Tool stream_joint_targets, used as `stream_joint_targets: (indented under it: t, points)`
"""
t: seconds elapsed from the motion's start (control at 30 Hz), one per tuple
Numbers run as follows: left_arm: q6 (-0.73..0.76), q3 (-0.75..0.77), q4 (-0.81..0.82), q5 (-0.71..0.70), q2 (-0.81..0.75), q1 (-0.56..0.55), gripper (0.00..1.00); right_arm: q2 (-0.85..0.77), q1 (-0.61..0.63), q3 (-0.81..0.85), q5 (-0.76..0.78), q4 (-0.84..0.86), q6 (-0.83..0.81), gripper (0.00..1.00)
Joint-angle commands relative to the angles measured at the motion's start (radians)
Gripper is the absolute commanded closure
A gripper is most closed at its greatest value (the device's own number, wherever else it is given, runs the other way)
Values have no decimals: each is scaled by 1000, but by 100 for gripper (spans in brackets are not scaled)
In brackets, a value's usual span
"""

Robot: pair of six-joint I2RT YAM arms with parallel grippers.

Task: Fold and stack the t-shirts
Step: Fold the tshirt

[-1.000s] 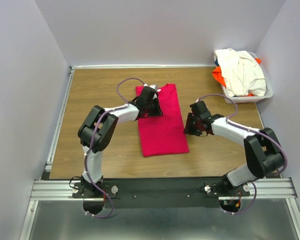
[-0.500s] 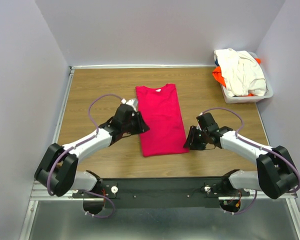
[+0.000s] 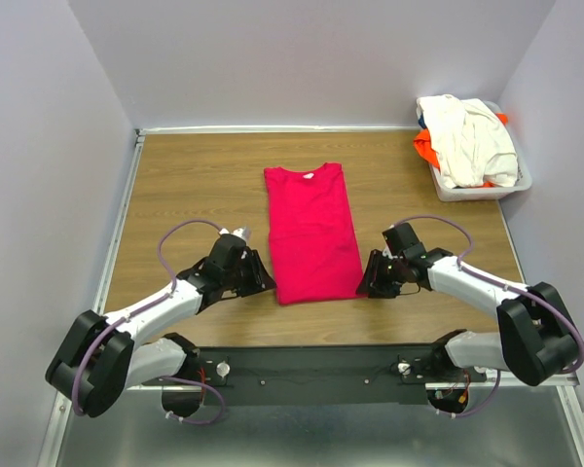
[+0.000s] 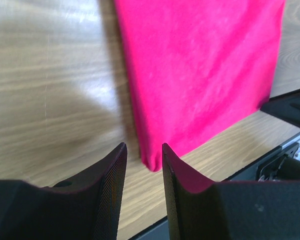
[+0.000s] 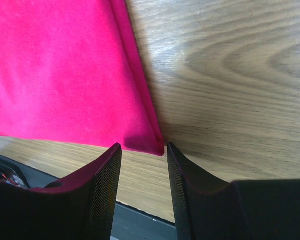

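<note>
A crimson-pink t-shirt (image 3: pixel 312 232) lies folded into a long strip in the middle of the table, collar at the far end. My left gripper (image 3: pixel 265 281) is open and empty beside its near left corner, which shows in the left wrist view (image 4: pixel 151 162) just ahead of my fingers (image 4: pixel 112 185). My right gripper (image 3: pixel 366 284) is open and empty beside the near right corner (image 5: pixel 150 145). A cream-white t-shirt (image 3: pixel 469 138) lies heaped over an orange t-shirt (image 3: pixel 427 148) in the basket.
A white plastic basket (image 3: pixel 479 190) stands at the far right of the wooden table (image 3: pixel 195 175). The black front rail (image 3: pixel 311 365) with the arm bases runs along the near edge. Grey walls close in the left, back and right sides.
My left arm has swung back from the shirt's collar end to its near left corner. My right gripper has moved nearer to the near right corner. The shirt has not moved.
</note>
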Motion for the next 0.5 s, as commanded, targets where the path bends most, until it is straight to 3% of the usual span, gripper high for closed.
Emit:
stream_joint_targets:
  t: [0.0, 0.47]
  points:
    - [-21, -22, -2, 38, -25, -6, 58, 5, 7, -23, -3, -6, 23, 51]
    - [-53, -74, 114, 105, 13, -63, 55, 12, 7, -31, 29, 13, 50, 58]
